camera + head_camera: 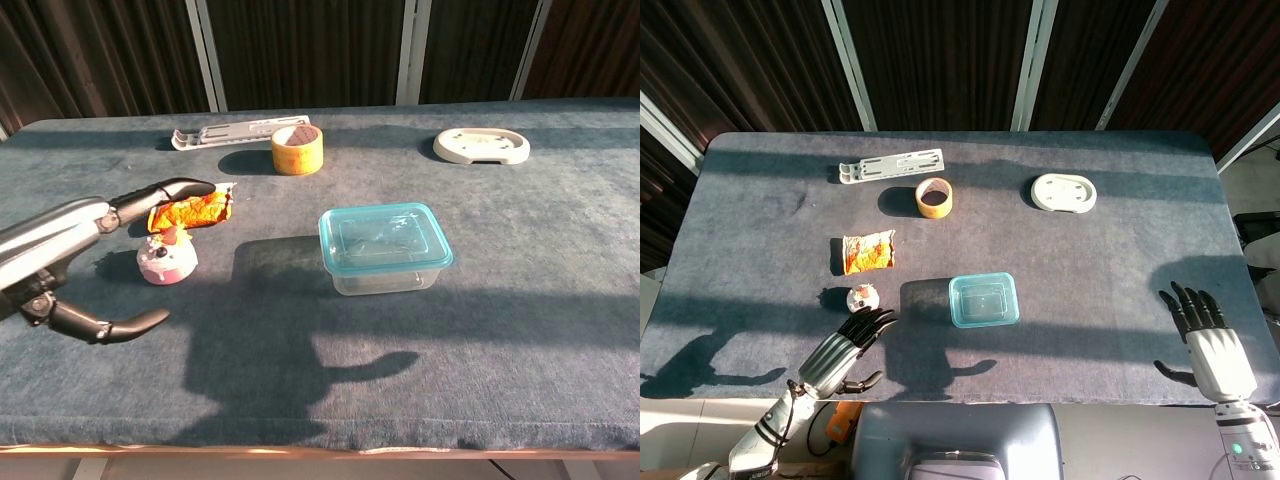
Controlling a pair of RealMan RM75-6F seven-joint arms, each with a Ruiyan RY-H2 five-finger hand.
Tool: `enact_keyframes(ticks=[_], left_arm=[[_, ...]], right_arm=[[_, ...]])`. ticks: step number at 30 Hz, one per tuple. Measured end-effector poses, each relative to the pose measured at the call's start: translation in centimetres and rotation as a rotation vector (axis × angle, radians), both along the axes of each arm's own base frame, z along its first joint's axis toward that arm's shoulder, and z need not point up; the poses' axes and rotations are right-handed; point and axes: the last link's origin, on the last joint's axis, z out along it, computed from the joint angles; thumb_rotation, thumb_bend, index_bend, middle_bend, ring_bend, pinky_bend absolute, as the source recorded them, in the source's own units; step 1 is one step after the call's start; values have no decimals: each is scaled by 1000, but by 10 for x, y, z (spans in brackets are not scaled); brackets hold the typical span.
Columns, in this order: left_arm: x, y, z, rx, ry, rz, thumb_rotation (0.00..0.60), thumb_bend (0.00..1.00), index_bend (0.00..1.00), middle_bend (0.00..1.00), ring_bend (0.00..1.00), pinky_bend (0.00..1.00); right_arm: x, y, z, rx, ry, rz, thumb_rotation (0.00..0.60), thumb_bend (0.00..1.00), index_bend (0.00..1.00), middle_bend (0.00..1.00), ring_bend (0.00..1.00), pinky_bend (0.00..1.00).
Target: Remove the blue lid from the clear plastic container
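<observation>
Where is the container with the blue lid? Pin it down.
The clear plastic container, blue lid on, sits near the table's front centre in both views, right of the small pink toy.

The counter (560, 330) wears a matt, napped blue-grey cloth. The container (390, 272) is clear, glossy plastic under a smooth translucent blue lid (384, 236). The left hand (70, 240) has a satin metal back and glossy black fingers (170, 188). The tape roll (297, 148) looks shiny; the tray (481, 146) near the far right corner is matt white plastic. The wrapper (190, 208) is crinkled foil.
</observation>
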Motion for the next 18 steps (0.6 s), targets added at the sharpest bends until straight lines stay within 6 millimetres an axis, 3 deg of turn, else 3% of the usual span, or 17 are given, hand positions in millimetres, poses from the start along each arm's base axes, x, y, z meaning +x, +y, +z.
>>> enact_keyframes(ticks=[8,18], left_arm=[[48,26,-51,70,-14,-11,600,296,0,0,0,0],[83,57,-102,47,60,15,600,297,0,0,0,0]], right_arm=[[-2,-4,3,6,-14,-8,600,192,0,0,0,0],[-4,-11,3,12,-11,-32,600,192,0,0,0,0]])
